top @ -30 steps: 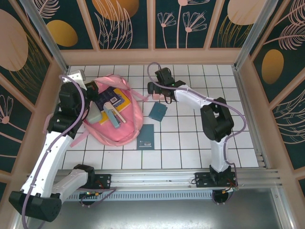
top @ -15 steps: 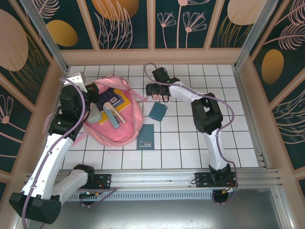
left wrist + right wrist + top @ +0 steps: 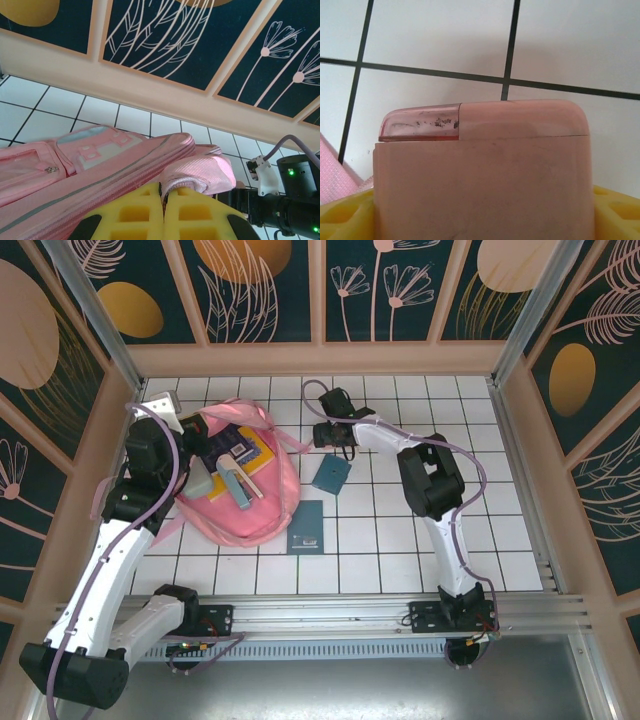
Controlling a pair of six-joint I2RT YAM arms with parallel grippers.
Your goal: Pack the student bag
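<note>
The student bag [image 3: 238, 525], a big soft pink backpack, lies open on the tiles at the left with books and cases inside. My left gripper [image 3: 192, 428] is at its upper left rim, and its yellow fingers [image 3: 130, 215] are shut on a fold of the bag's pink strap [image 3: 200, 172]. My right gripper [image 3: 328, 436] is down on the tiles just right of the bag. Its yellow fingers [image 3: 345, 215] press on both sides of a pale pink box [image 3: 485, 170] with a clear red-edged lid corner.
A teal notebook [image 3: 331, 473] and a dark teal booklet [image 3: 306, 527] lie on the tiles right of the bag. Inside the bag are a blue book [image 3: 226, 440] and a mint-green pencil case [image 3: 198, 480]. Wooden walls enclose the table on three sides.
My right gripper has settled lower over the pink box and its jaws have narrowed onto it. The left gripper has kept its hold on the bag strap.
</note>
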